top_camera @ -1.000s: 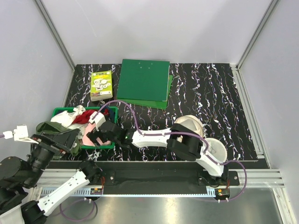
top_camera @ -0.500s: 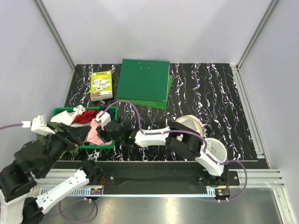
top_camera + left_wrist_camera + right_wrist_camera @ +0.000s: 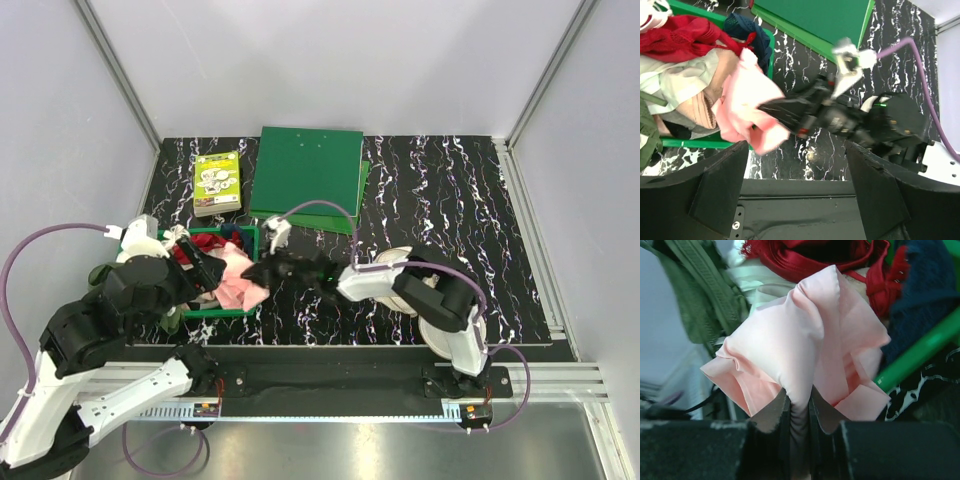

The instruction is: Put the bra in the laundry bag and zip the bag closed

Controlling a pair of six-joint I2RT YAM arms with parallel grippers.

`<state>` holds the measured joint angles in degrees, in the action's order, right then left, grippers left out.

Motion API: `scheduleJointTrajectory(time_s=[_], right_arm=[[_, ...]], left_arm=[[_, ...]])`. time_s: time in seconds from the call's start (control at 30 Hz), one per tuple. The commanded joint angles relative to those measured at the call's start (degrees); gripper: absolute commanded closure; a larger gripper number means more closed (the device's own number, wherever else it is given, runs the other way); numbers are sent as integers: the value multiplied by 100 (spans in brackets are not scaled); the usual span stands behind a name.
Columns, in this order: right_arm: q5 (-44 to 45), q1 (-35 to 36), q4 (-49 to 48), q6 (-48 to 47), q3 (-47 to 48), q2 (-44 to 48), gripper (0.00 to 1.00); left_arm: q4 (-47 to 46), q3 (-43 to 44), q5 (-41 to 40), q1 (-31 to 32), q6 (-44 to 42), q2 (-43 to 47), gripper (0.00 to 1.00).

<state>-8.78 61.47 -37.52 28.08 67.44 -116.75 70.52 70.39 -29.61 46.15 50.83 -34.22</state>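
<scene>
The round cream-white mesh laundry bag (image 3: pixel 402 258) is mostly covered by the right arm. Only an arc of one disc and a sliver of the other show near the arm's base, and its zip cannot be made out. The light pink soft fabric bra (image 3: pixel 800 340) is bunched into smooth folds, so cups and straps cannot be told apart. Its lower edge disappears between the fingers of the right claw (image 3: pixel 800 412), which is closed narrow and pinches that fabric. The bra hangs over the near right corner of the green plastic basket (image 3: pixel 700 142).

The left claw (image 3: pixel 797 150) stands wide with nothing between its fingers, above the basket. The right arm is blurred in the left wrist view.

In the basket lie a red lacy cloth (image 3: pixel 685 35), a navy knit piece (image 3: pixel 747 32), some white fabric and, at the left side, an olive-green garment (image 3: pixel 705 290) with a heavy zip.

The surface (image 3: pixel 450 200) is glossy black with white marble veins. A flat green board (image 3: pixel 308 172) and a small yellow-green box (image 3: pixel 217 183) lie at its far side. Pale grey walls in aluminium framing enclose it.
</scene>
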Motion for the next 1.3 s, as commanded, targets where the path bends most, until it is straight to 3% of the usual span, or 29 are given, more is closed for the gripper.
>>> scheduleJointTrajectory(time_s=[0.0, 0.37, 0.47, 0.8, 0.9, 1.07, 1.17, 1.2, 1.27], right_arm=[[-1142, -285, -1547, 1216, -853, 670, 92], [-863, -469, -1821, 1745, -2568, 2294, 91], [-600, -478, -883, 1552, -2859, 3101, 91], [841, -478, 4553, 980, -2860, 6083, 90], [842, -478, 5558, 1235, -2745, 6314, 86], [1060, -478, 5852, 1455, -2535, 5516, 78], [1552, -487, 6010, 1464, -2018, 4462, 56], [1546, -478, 5984, 1429, -1833, 4172, 40], [1284, -487, 6002, 1272, -1176, 3345, 25]], left_arm=[[-661, 116, 95, 26, -310, -120, 16], [-1417, -420, 1035, 17, -600, -515, 17], [-1759, -666, 1527, 8, -749, -568, 17], [-3105, -1554, 3056, -27, -645, -717, 16], [-3527, -1887, 3461, -36, -505, -876, 15], [-4010, -2310, 3734, -80, -179, -868, 14], [-4081, -2538, 3664, -115, 6, -727, 5], [-4090, -2609, 3594, -115, 58, -683, 3], [-4108, -2811, 3532, -185, 50, -648, 1]])
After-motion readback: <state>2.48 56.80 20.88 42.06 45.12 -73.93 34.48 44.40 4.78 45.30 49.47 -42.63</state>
